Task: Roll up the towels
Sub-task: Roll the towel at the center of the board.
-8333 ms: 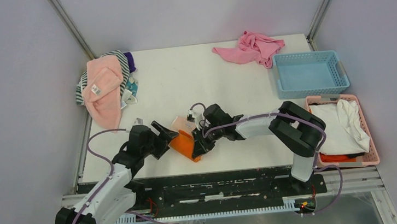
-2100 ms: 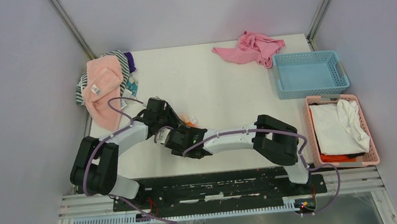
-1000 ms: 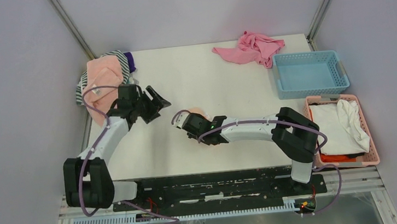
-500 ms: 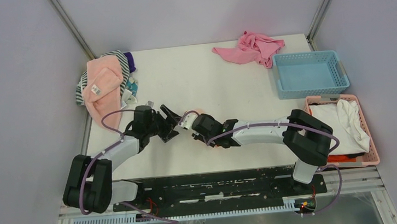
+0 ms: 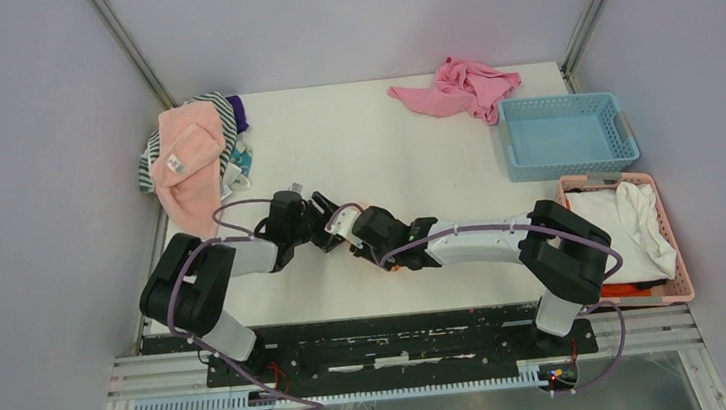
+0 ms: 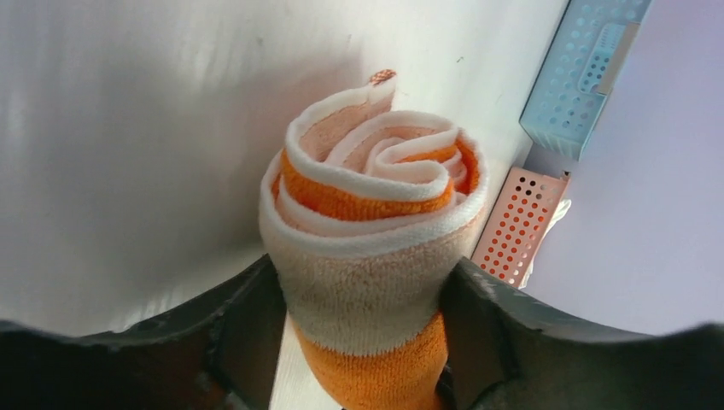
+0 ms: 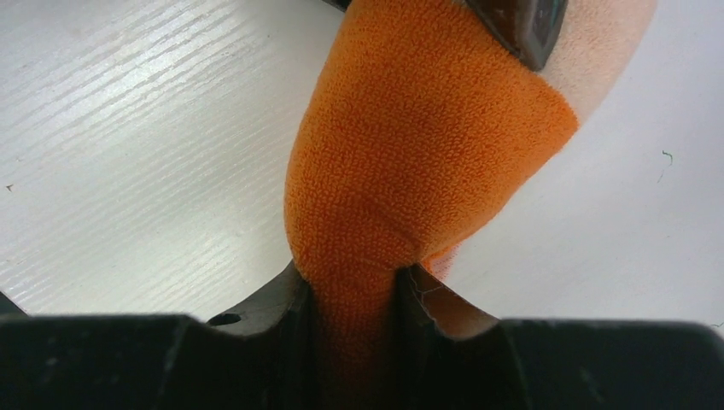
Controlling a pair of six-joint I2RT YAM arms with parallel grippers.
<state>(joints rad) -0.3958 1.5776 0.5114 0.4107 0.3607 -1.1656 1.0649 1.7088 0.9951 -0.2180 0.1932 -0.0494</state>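
Observation:
The orange towel [image 6: 376, 248] is a tight roll with peach and white layers showing at its end. My left gripper [image 6: 363, 342] is closing around the roll's side, a finger on each side. My right gripper [image 7: 354, 316] is shut on a fold of the same towel's [image 7: 410, 154] orange face, just above the white table. In the top view both grippers, left [image 5: 326, 231] and right [image 5: 355, 236], meet near the table's front middle and hide most of the roll. The pale pink towel [image 5: 184, 162] with a white label lies on a pile at the back left.
A darker pink cloth [image 5: 458, 85] lies at the back. A blue basket [image 5: 568, 135] and a pink basket [image 5: 682, 275] holding white cloth stand at the right. Striped and purple cloths [image 5: 224, 108] sit under the pink towel.
My left gripper shifted a little at the roll and is closing around it. My right gripper kept its hold and shifted slightly toward the back.

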